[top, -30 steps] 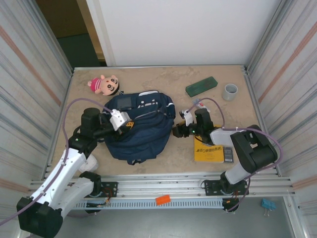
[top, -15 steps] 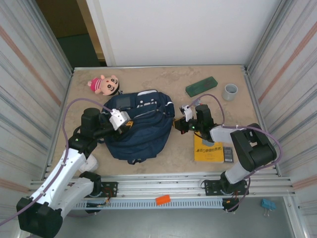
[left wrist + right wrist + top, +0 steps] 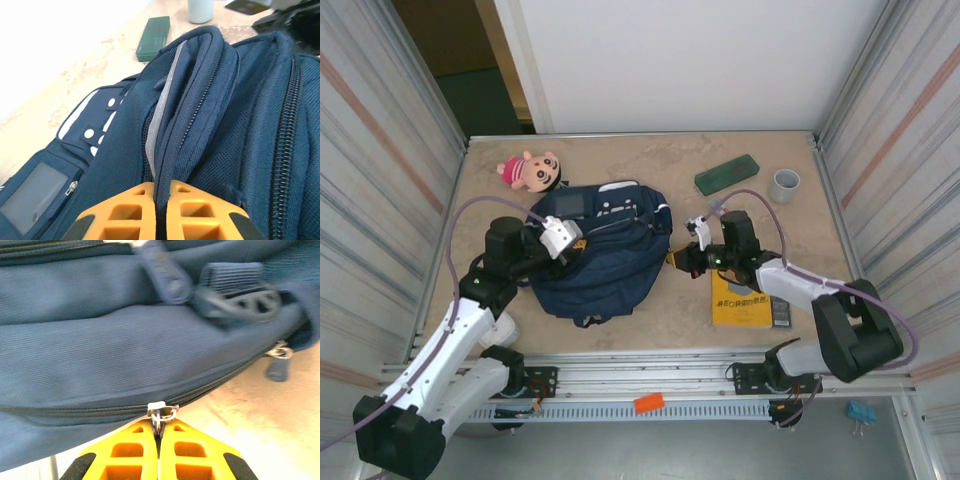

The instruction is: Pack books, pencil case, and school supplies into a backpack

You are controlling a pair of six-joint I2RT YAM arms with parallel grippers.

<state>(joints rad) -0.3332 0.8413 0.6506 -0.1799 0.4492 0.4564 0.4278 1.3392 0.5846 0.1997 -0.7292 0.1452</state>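
While both arms are busy on the backpack [image 3: 605, 270], nothing looks packed.

Top view: the book [image 3: 740, 300] lies flat on the table [image 3: 650, 160] just right of the backpack, with the calculator [image 3: 780, 312] against its right edge. The pencil case [image 3: 727, 173] is well apart at the far side, near the cup [image 3: 784, 185]. The doll [image 3: 532, 171] sits beyond the backpack's far-left corner. The left gripper [image 3: 570, 240] is at the backpack's upper left edge and the right gripper [image 3: 682, 262] at its right side.

Left wrist: the jaws are clenched on a raised fold of backpack rim beside a zipper track, holding it up. No lining is visible, so I can't tell whether any compartment is open.

Right wrist: the jaws are pinched on the metal zipper pull [image 3: 161, 413] low on the backpack's side. The track on either side of it reads as closed, though the picture is blurred.

Judgement: the current step is unzipping, with the left arm anchoring the fabric and the right arm set to drag the slider. That puts the task early. The opening isn't done, and the book, pencil case and calculator all remain to be loaded. I can't pick out the small stick item with any confidence.
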